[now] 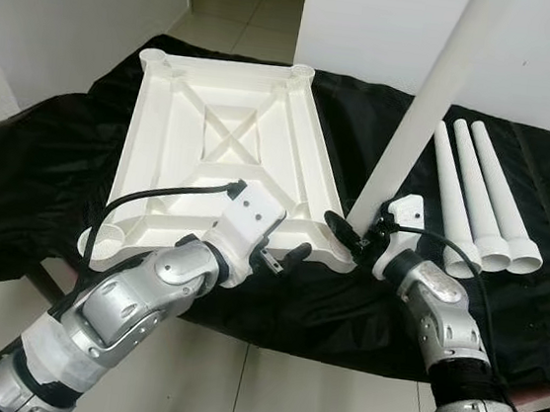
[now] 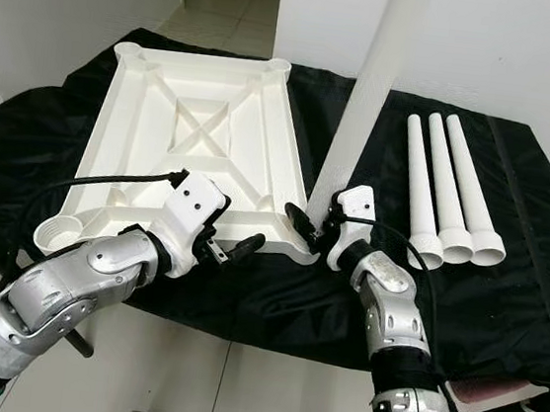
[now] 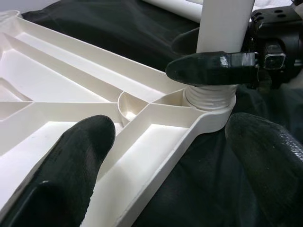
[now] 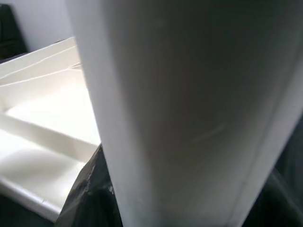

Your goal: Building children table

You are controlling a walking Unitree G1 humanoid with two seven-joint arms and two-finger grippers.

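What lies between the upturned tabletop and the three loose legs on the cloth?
The fourth leg, standing in the tabletop corner socket and held by the right pincer; otherwise bare black cloth before the loose legs. Left eye view.

Your right gripper (image 1: pixel 352 230) is clamped around the base of the upright table leg (image 1: pixel 428 104), forearm rising steeply from below, wrist bent inward. Your left gripper (image 1: pixel 284 257) has its fingers (image 3: pixel 71 161) spread apart, forearm angled up from lower left, hovering at the tabletop's (image 1: pixel 222 150) near edge.
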